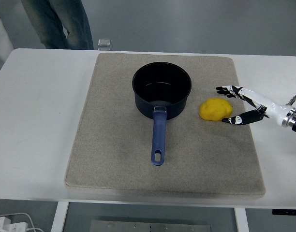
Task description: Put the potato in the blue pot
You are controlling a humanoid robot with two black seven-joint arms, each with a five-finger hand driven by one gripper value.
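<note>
Blue pot sits empty at mat center, handle toward 6 o'clock. Potato lies on mat at pot's 3 o'clock, close but apart. R hand at potato's 3 o'clock, fingers spread around its far side, not clamped, contact unclear. Nothing done yet: grasp, lift, drop in pot all remain. L arm not visible.

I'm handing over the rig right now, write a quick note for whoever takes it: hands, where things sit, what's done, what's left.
Right hand: open, fingers spread beside the potato, not gripping it.
Left hand: not in view.
Potato lies on the mat, right of the blue pot, apart from it.
Pot stands upright, empty, handle toward the near edge.
Done: reach to the potato only.
Left: grasp, lift, carry left, drop it in the pot.
</note>
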